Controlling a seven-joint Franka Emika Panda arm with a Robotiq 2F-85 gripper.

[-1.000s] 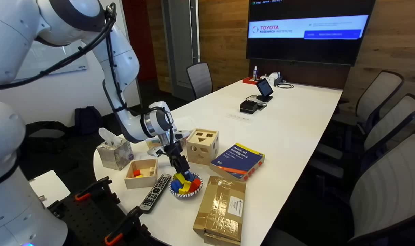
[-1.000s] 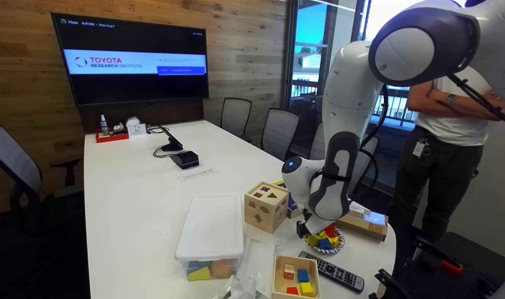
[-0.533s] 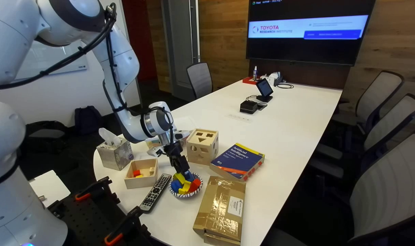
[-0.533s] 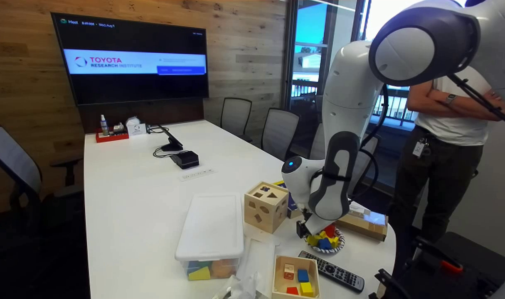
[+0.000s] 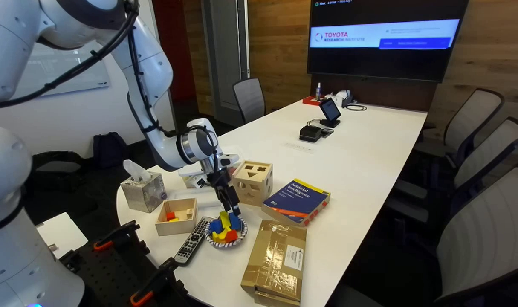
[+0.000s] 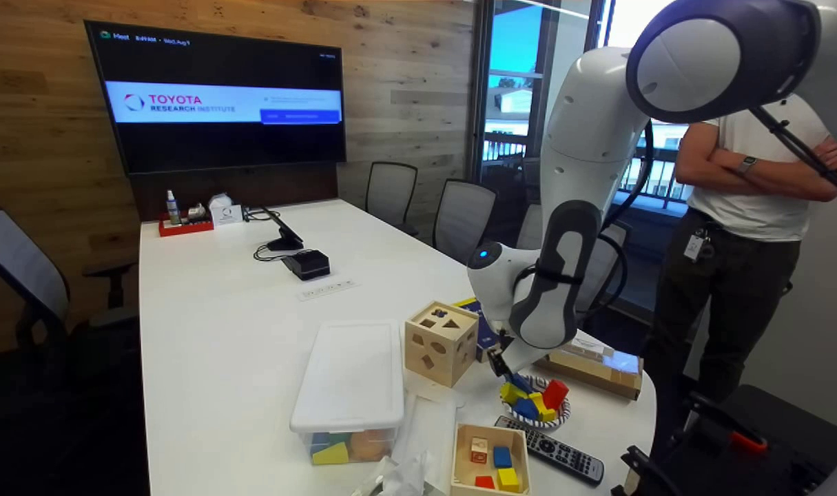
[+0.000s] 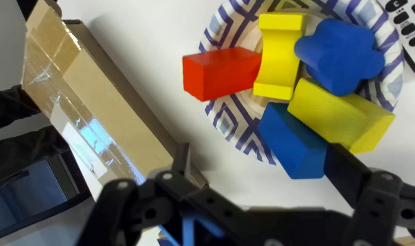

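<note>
Gripper (image 7: 260,153) hung by the bowl (image 7: 227,123), jaws apart. We judged this alignment; next called for straddling its outer blue block (image 7: 292,141).

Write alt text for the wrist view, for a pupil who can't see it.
An open end effector near a bowl of red, yellow and blue blocks. A box is at left, part of a remote at top right.
</note>
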